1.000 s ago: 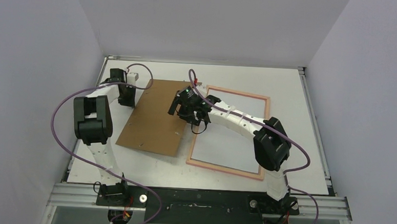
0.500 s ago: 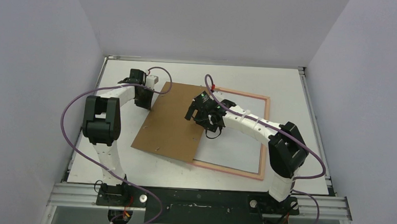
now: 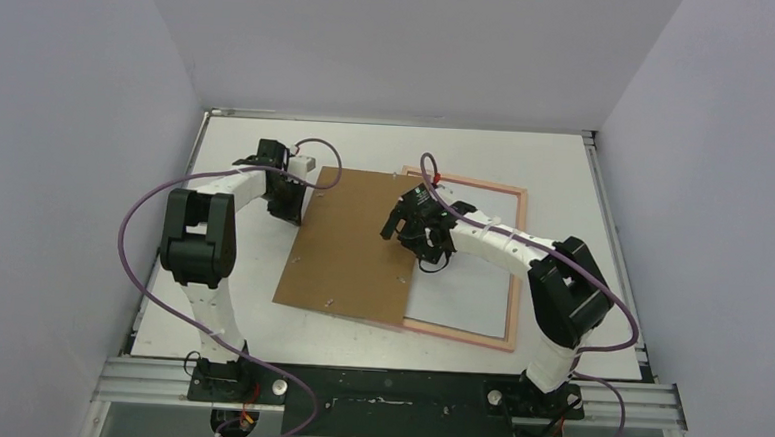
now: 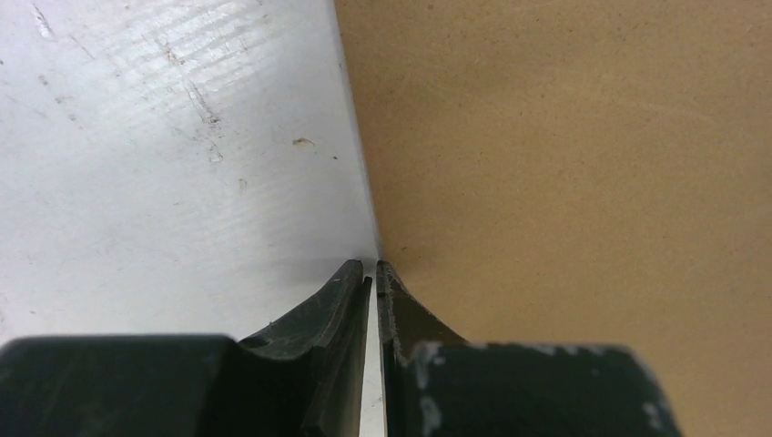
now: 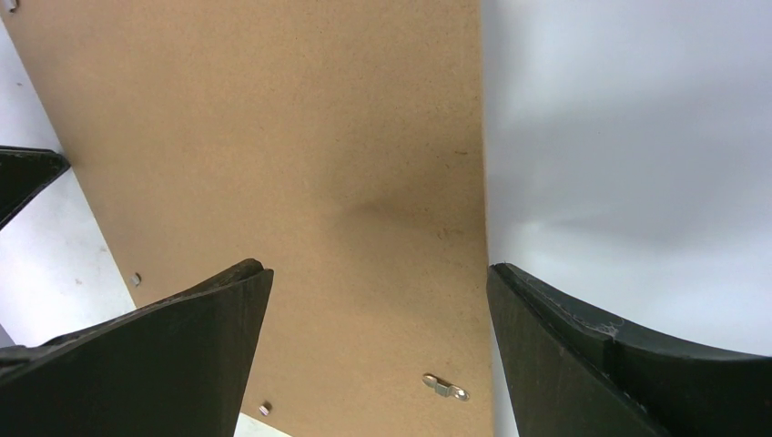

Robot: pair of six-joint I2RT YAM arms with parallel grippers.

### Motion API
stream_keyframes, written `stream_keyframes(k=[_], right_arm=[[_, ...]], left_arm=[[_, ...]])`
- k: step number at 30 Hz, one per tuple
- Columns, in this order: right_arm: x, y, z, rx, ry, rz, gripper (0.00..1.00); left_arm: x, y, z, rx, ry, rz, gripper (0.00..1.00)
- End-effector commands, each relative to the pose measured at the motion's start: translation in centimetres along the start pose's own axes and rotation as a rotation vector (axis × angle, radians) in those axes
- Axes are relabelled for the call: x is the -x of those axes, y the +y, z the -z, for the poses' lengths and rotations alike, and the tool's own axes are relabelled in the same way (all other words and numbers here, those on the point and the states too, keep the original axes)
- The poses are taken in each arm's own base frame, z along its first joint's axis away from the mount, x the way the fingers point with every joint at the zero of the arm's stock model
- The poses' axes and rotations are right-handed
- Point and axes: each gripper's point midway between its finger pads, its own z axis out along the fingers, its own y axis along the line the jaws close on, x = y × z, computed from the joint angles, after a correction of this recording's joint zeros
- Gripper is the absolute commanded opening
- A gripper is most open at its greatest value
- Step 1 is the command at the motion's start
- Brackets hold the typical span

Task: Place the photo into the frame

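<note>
One second of change: the backing panel (image 3: 352, 242) slid right across the desk (image 3: 566, 168). It now overlaps the frame's (image 3: 457, 336) left border and covers part of the photo (image 3: 470, 288). Photo lies white side up inside the frame, right of centre in the top view. Left end effector (image 4: 371, 266) pinched closed, tips at the panel's left edge. Right end effector (image 5: 378, 269) spread wide, holding nothing, over the panel's right edge. Looks like photo seated, backing going on.

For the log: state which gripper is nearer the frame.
Right. The right gripper hangs open over the frame; the left gripper sits shut at the edge of the brown board, left of the frame.
</note>
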Motion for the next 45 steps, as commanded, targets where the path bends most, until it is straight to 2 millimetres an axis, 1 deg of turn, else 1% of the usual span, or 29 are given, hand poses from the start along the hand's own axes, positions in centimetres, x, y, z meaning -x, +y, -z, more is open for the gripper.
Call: stream_keyframes(k=[1, 4, 7, 14, 16, 22, 24, 28, 31, 33, 36, 39, 42, 45], right_arm=[[1.4, 6.4, 2.4, 0.285, -0.015, -0.008, 0.9], [1.2, 5.3, 2.1, 0.283, 0.013, 0.013, 0.9], [1.7, 4.3, 2.4, 0.294, 0.023, 0.028, 0.9], [3.9, 1.6, 2.9, 0.282, 0.009, 0.055, 0.9], [4.4, 0.8, 2.6, 0.284, 0.01, 0.057, 0.9], [4.5, -1.0, 0.9, 0.26, 0.041, 0.08, 0.9], [4.9, -1.6, 0.8, 0.245, 0.028, 0.09, 0.9], [6.1, -2.5, 1.2, 0.24, 0.004, 0.107, 0.9], [6.9, -2.9, 1.3, 0.256, -0.009, 0.113, 0.9], [6.8, -2.8, 1.0, 0.284, 0.007, 0.117, 0.9], [6.2, -3.0, 0.0, 0.299, 0.043, 0.13, 0.9], [5.5, -2.5, -0.5, 0.369, 0.078, 0.137, 0.93], [5.5, -2.0, -0.3, 0.408, 0.081, 0.153, 0.95], [5.5, -2.4, -0.6, 0.401, 0.096, 0.153, 0.96]], left_arm=[[-6.6, -5.5, -0.2, -0.197, 0.238, 0.065, 0.09], [-6.6, -5.1, -0.2, -0.195, 0.233, 0.071, 0.09], [-6.5, -4.8, -0.3, -0.187, 0.23, 0.072, 0.09], [-6.4, -4.4, -0.2, -0.182, 0.224, 0.08, 0.09], [-6.3, -4.2, -0.2, -0.179, 0.222, 0.081, 0.09], [-6.4, -4.1, -0.4, -0.174, 0.227, 0.085, 0.09], [-6.3, -3.9, -0.4, -0.166, 0.226, 0.083, 0.09], [-6.2, -3.8, -0.3, -0.158, 0.225, 0.078, 0.09], [-6.1, -3.6, -0.3, -0.155, 0.226, 0.081, 0.09], [-6.1, -3.5, -0.4, -0.155, 0.228, 0.081, 0.09], [-6.0, -3.5, -0.3, -0.155, 0.225, 0.084, 0.09], [-5.9, -3.5, -0.2, -0.156, 0.224, 0.088, 0.09], [-5.9, -3.4, -0.2, -0.155, 0.222, 0.089, 0.09], [-5.8, -3.4, -0.2, -0.157, 0.223, 0.093, 0.09]])
